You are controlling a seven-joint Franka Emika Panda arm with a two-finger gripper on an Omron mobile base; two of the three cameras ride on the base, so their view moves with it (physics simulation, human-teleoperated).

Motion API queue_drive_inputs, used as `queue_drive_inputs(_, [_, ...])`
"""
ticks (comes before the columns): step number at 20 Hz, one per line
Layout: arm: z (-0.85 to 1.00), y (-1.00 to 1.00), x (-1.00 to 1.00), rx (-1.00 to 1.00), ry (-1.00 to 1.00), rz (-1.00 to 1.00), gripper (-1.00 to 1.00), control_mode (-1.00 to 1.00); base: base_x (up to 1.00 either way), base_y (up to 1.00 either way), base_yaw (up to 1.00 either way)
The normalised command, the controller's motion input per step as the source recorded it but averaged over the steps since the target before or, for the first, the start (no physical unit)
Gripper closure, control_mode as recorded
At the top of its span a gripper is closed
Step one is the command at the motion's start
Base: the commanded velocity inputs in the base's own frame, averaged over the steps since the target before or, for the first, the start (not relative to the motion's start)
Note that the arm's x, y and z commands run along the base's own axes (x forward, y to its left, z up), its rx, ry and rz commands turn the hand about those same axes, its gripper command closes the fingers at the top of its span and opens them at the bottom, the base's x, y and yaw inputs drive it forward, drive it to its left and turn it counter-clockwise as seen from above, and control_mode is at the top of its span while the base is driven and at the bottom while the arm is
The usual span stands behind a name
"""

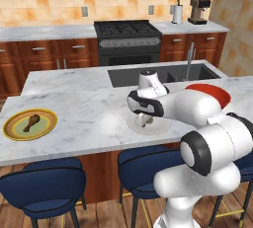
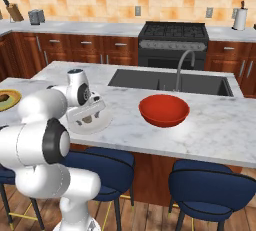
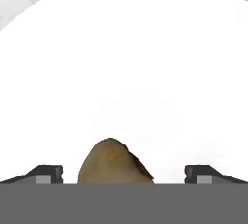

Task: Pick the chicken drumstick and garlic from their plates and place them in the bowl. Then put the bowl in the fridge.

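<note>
the white arm (image 1: 197,123) rises from the lower right of the left base view, bends at the elbow and reaches toward frame centre. its gripper (image 3: 123,174) points down, fingers (image 3: 48,173) spread wide.

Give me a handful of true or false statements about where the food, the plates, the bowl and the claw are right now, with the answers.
1. The garlic lies on the white plate. True.
2. The claw is shut on the garlic. False: its jaws stand open on either side of the garlic.
3. The drumstick is already in the red bowl. False: it lies on the green plate with the yellow rim.
4. The red bowl sits on the counter in front of the sink. True.
5. The red bowl holds food. False: it is empty.
</note>
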Motion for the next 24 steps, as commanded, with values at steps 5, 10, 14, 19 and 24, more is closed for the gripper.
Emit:
queue_drive_inputs(5, [-0.09, -0.02, 0.04, 0.0, 0.0, 0.02, 1.0, -1.0, 0.0, 0.0, 0.0])
queue_drive_inputs(10, [-0.03, -0.03, -0.03, 0.01, 0.01, 0.0, 1.0, -1.0, 0.0, 0.0, 0.0])
queue_drive_inputs(14, [0.03, -0.05, -0.06, 0.04, 0.0, 0.0, 1.0, -1.0, 0.0, 0.0, 0.0])
queue_drive_inputs(19, [0.4, -0.06, -0.13, 0.09, 0.0, 0.0, 1.0, -1.0, 0.0, 0.0, 0.0])
queue_drive_inputs(24, [0.55, -0.2, -0.17, 0.06, -0.04, 0.0, 1.0, -1.0, 0.0, 0.0, 0.0])
